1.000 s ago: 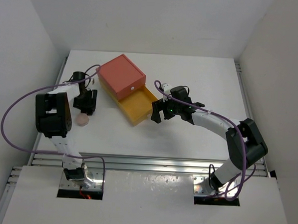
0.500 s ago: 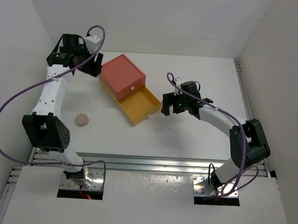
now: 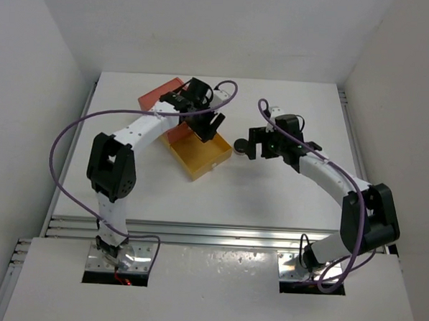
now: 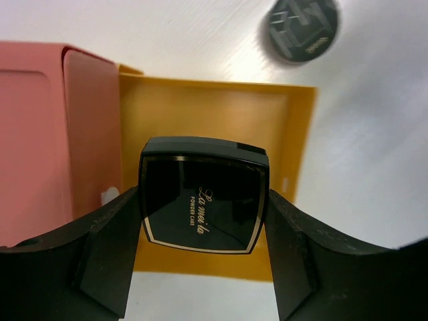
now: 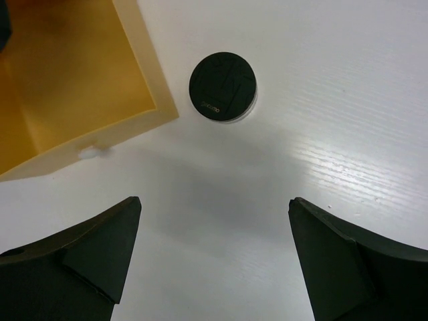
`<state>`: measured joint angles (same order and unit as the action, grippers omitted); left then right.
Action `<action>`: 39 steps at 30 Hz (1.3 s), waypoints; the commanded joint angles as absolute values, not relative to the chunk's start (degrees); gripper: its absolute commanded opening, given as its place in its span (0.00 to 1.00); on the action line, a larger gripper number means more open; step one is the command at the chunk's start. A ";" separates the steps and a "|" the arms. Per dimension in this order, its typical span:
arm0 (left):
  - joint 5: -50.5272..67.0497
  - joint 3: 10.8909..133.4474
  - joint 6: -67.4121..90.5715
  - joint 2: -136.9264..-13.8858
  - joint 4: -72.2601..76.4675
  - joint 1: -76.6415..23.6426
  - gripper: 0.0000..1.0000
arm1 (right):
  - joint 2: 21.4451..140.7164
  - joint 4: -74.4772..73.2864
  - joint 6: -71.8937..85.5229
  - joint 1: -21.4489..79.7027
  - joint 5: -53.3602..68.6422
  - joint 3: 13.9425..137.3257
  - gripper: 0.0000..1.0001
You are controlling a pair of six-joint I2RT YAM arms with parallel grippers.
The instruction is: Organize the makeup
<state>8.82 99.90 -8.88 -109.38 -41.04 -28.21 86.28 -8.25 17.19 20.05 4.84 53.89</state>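
My left gripper [image 4: 202, 204] is shut on a small dark square case [image 4: 204, 197] with gold lettering and holds it above the open yellow drawer [image 4: 281, 114]. In the top view it [image 3: 208, 126] hovers over the drawer [image 3: 199, 160]. A black round compact [image 5: 223, 86] lies on the table just right of the drawer; it also shows in the top view [image 3: 240, 145] and the left wrist view [image 4: 299, 30]. My right gripper [image 5: 214, 204] is open and empty, just to the right of the compact [image 3: 251, 144]. No tubes or puff show.
The coral-red box [image 3: 154, 96] stands at the back left, partly under my left arm, with the yellow drawer [image 5: 67, 80] pulled out toward the front right. White walls close the table on the left, back and right.
My left arm has swung from the far left corner to over the drawer with the square case. My right gripper has drawn back right, and the round compact now shows on the table.
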 commanded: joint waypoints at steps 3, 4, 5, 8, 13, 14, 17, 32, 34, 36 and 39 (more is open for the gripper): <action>5.71 97.39 -4.84 -113.46 -31.12 -27.86 0.49 | 86.47 -10.80 18.90 17.67 3.34 54.84 0.92; 5.71 96.08 -4.31 -114.68 -30.16 -27.86 0.49 | 86.92 -12.29 18.90 17.23 3.51 56.67 0.92; 5.71 96.06 -4.31 -114.70 -29.28 -27.86 0.49 | 88.05 -12.30 18.55 17.14 3.52 56.69 0.92; 5.71 94.57 -3.52 -116.10 -27.25 -27.86 0.55 | 90.95 -12.13 17.41 16.96 5.01 58.79 0.91; 3.43 92.56 -5.36 -117.33 -26.37 -28.39 0.69 | 96.31 -11.69 16.79 16.96 6.68 63.63 0.87; 3.43 91.77 -5.36 -117.33 -26.37 -28.39 0.76 | 97.63 -11.69 16.79 16.88 6.59 64.07 0.87; 3.43 91.14 -5.36 -117.33 -26.37 -28.39 0.95 | 100.80 -11.52 17.31 16.88 7.21 66.27 0.87; 9.66 102.47 -3.60 -117.33 -36.90 -28.92 0.99 | 112.50 -11.69 25.92 18.54 0.10 78.31 0.81; 10.28 104.23 -3.60 -117.33 -39.71 -28.92 0.99 | 113.81 -11.51 26.36 19.16 -2.80 79.54 0.81; 10.90 105.29 -3.60 -117.33 -41.48 -28.92 0.99 | 115.04 -12.30 27.59 20.65 -5.61 80.76 0.81; 12.04 107.31 -3.60 -116.81 -44.55 -28.92 0.99 | 117.15 -12.92 30.31 21.88 -6.76 82.09 0.81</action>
<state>9.72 104.40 -4.19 -118.24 -39.59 -28.49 115.50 -13.06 26.39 20.25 -2.85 79.44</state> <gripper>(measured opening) 0.992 0.817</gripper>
